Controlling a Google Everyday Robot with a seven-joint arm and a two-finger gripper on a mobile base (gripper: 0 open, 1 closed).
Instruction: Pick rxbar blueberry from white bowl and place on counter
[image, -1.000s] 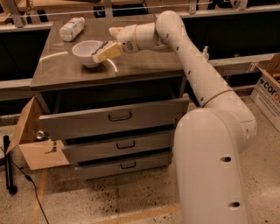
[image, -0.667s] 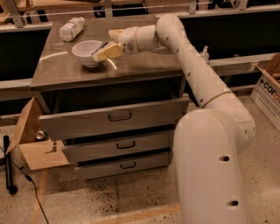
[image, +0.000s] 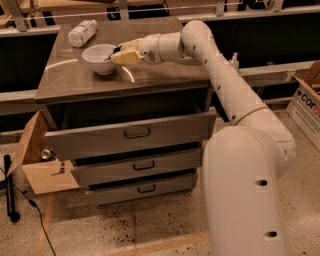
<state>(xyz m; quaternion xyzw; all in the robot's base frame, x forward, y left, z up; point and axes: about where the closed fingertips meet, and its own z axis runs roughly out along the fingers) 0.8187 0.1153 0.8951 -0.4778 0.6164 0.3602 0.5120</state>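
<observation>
The gripper (image: 116, 54) is reaching over the white bowl's (image: 95, 54) right rim, hiding part of the bowl's inside. A cardboard box (image: 306, 107) is being cut off by the right edge.

Claw (image: 116, 53) sits at white bowl (image: 98, 64) rim on counter (image: 150, 81).

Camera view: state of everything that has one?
white bowl: upright on the counter
hand: at the bowl's right rim, reaching in
rxbar blueberry: not clearly visible, hand covers that side
bottle: lying on its side, back left corner
top drawer: looks pulled well out
cardboard box: flaps open, on the floor
</observation>
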